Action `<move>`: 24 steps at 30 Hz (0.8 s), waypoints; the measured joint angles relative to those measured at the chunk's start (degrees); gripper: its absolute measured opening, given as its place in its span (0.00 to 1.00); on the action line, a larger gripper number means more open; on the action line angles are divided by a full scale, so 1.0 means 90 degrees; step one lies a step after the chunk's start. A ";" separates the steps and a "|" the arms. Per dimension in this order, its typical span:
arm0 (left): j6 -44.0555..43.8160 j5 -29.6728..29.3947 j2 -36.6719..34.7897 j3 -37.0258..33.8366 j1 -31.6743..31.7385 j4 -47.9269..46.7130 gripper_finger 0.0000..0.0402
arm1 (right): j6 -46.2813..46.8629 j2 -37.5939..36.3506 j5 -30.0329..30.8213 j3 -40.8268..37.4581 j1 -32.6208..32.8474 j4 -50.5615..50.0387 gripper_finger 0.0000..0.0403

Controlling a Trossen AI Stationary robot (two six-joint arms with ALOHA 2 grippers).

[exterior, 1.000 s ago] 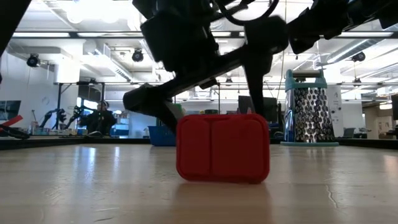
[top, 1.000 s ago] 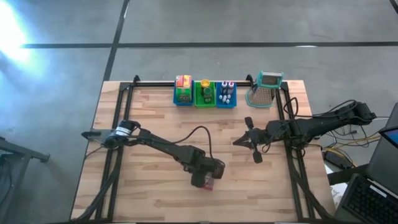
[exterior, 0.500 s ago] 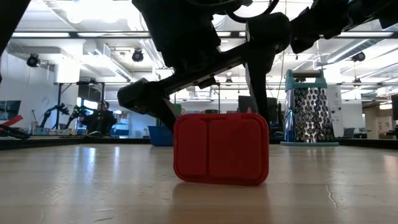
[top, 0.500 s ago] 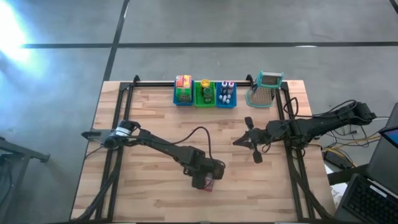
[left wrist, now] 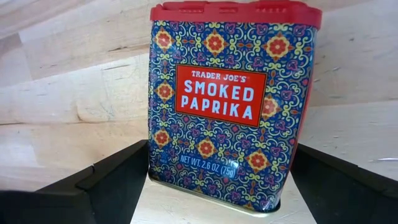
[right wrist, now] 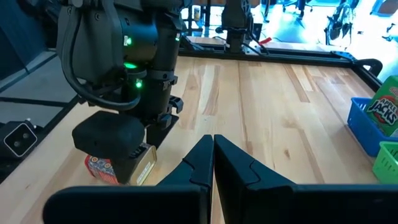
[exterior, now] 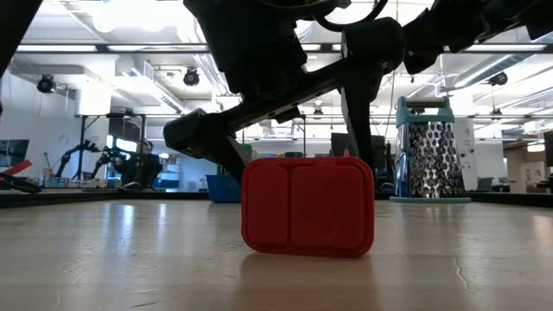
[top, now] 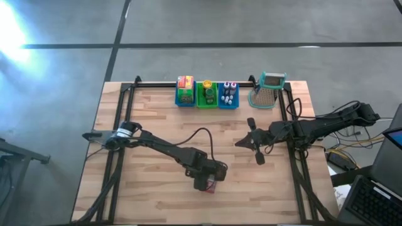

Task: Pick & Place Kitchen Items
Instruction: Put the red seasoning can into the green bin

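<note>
Straddling the one smoked paprika tin, the left gripper has settled since a second ago, when tin and arm still shifted slightly; its jaws stand wide either side, not yet clamped, so the grasp looks imminent; at the back, three bins hold sorted goods by one grater; the right gripper waits closed mid-table.

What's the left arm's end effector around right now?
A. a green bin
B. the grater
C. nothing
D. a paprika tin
D: the left end effector has a finger on each side of the paprika tin lying on the table.
</note>
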 joint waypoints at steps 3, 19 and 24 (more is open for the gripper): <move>0.0000 0.0001 0.0000 0.0000 0.0000 0.0000 0.94 | -0.0009 0.0000 0.0000 0.0000 0.0000 0.0078 0.02; -0.0797 0.0002 0.0000 0.0002 -0.0010 0.0225 0.94 | -0.0067 0.0000 0.0000 0.0000 -0.0002 0.0080 0.02; -0.0801 0.0004 0.0000 0.0002 -0.0010 0.0278 0.94 | -0.0133 0.0000 0.0002 0.0000 -0.0002 0.0078 0.02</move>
